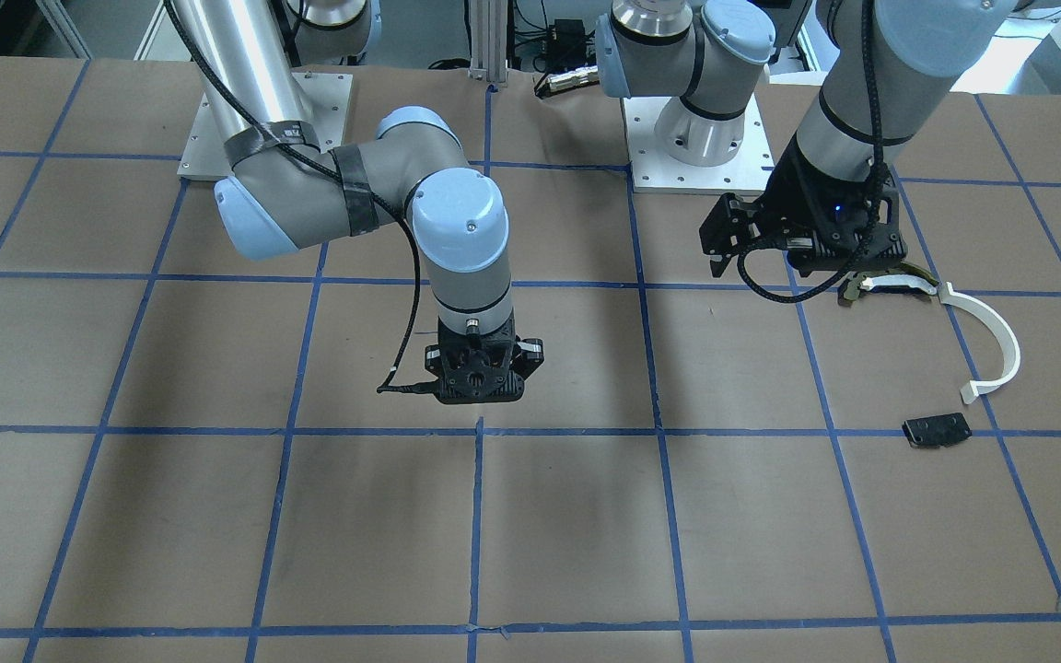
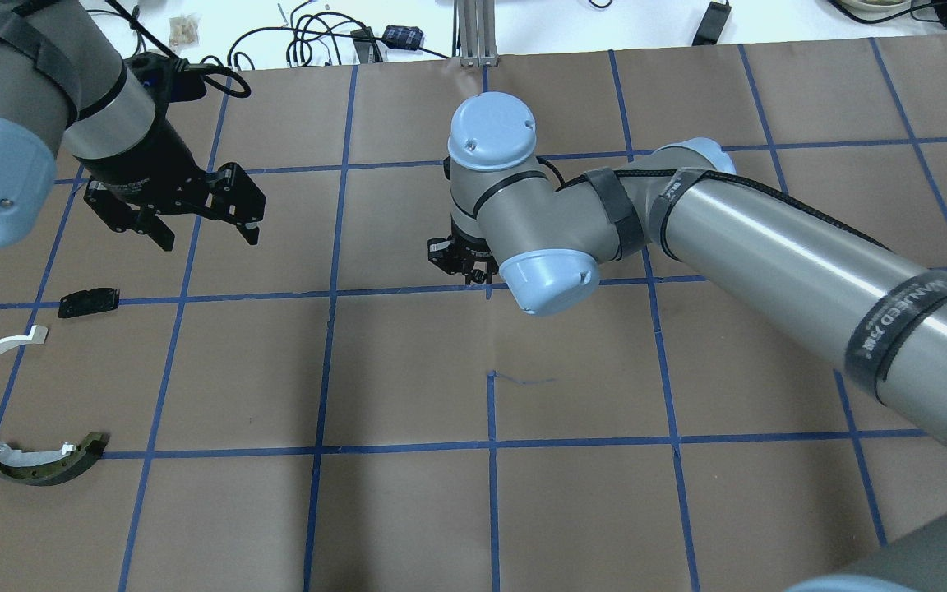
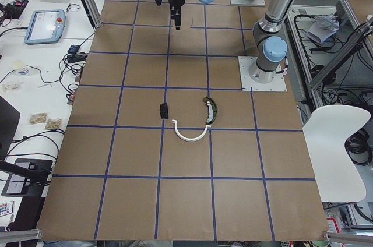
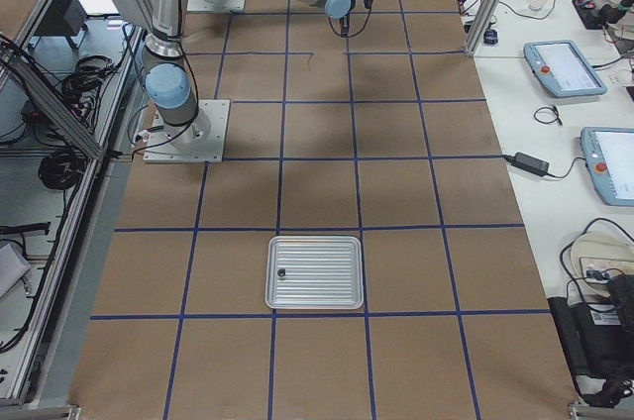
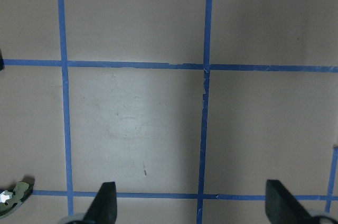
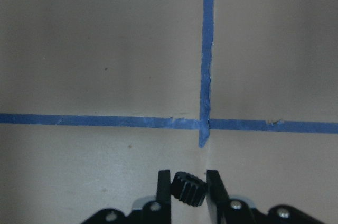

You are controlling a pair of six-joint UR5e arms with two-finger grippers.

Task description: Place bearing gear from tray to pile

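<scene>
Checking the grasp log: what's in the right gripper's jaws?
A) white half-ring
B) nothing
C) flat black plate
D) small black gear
D: the right wrist view shows the small black gear, teeth visible, clamped between the jaws of the right gripper.

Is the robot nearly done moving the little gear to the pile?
Yes, nearly. Done: the gear is off the tray, clamped in the jaws of the right gripper. In hand: it hangs over the middle of the table. Left: let it go there.
</scene>
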